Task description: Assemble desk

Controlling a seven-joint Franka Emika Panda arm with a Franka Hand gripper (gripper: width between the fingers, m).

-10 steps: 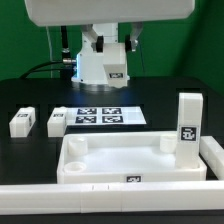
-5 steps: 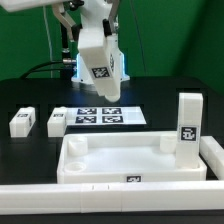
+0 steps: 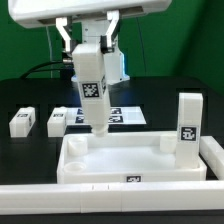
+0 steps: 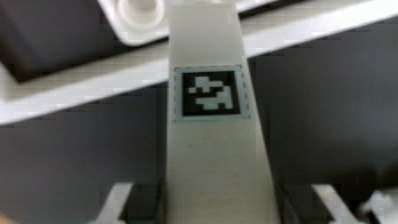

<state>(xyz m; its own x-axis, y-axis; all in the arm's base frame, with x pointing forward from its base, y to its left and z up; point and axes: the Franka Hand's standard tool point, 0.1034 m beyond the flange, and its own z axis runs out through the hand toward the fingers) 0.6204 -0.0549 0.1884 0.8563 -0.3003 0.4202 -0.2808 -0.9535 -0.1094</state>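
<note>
The white desk tabletop [image 3: 130,168] lies rim-up at the front, with round corner sockets. One tagged leg [image 3: 187,120] stands upright in its near corner at the exterior view's right. My gripper [image 3: 89,48] is shut on another tagged leg [image 3: 92,95] and holds it nearly upright. That leg's lower end hangs above the tabletop, right of its left corners in the exterior view. In the wrist view the held leg [image 4: 210,110] runs between my fingers [image 4: 121,200] toward a round socket [image 4: 143,14]. My gripper [image 4: 228,198] shows only at the fingertips.
Two loose tagged legs [image 3: 22,121] [image 3: 57,122] lie on the black table at the exterior view's left. The marker board [image 3: 122,116] lies behind the tabletop. A white barrier [image 3: 100,196] runs along the front and up the exterior view's right side [image 3: 214,155].
My gripper has shifted toward the exterior view's left with the leg. The leg has gone from tilted to nearly upright, and its lower end now hangs above the tabletop.
</note>
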